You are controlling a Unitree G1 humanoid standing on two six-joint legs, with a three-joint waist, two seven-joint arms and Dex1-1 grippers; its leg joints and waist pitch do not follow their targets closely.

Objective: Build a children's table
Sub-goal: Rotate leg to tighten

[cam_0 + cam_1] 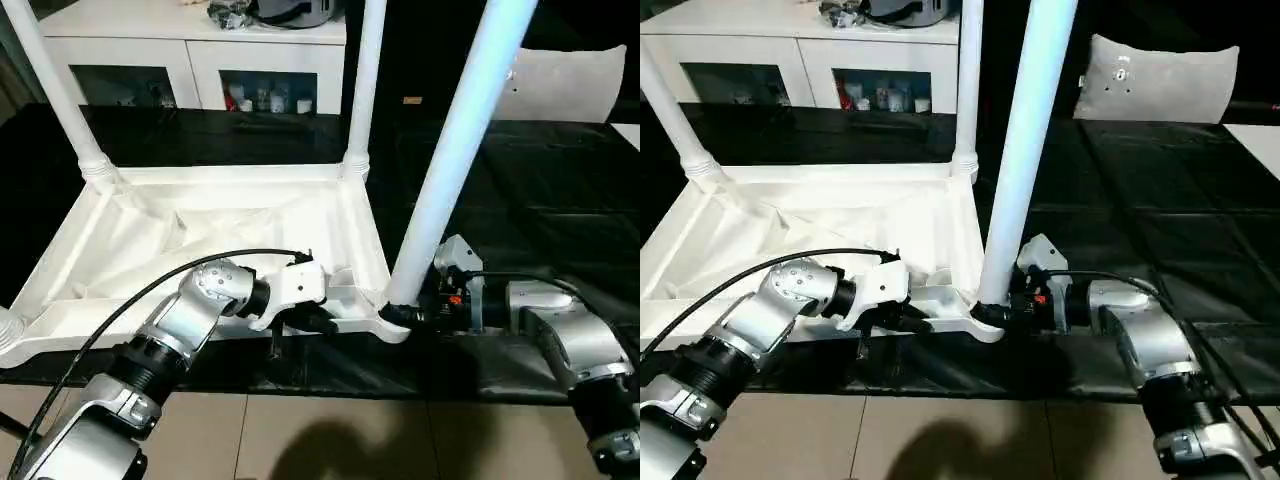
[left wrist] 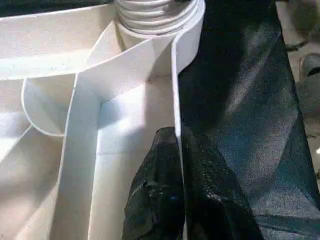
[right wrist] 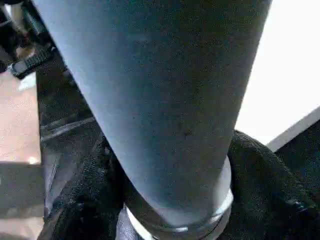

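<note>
Black mat (image 1: 520, 190); L gripper (image 2: 175, 200) jaws pinching tabletop (image 1: 200, 230) rim, R gripper (image 3: 170, 200) jaws round leg (image 1: 450, 150).

1. A white cabinet (image 1: 190, 60) with glass doors stands along the upper left of the frame (small items sit behind the glass, too small to tell).
2. Dark clutter (image 1: 270, 12) lies on its top.
3. A black mat (image 1: 540, 200) covers the work surface.
4. A pale grey cushion (image 1: 1160, 80) rests at upper right.
5. Tan floor (image 1: 330, 440) runs along the bottom.
</note>
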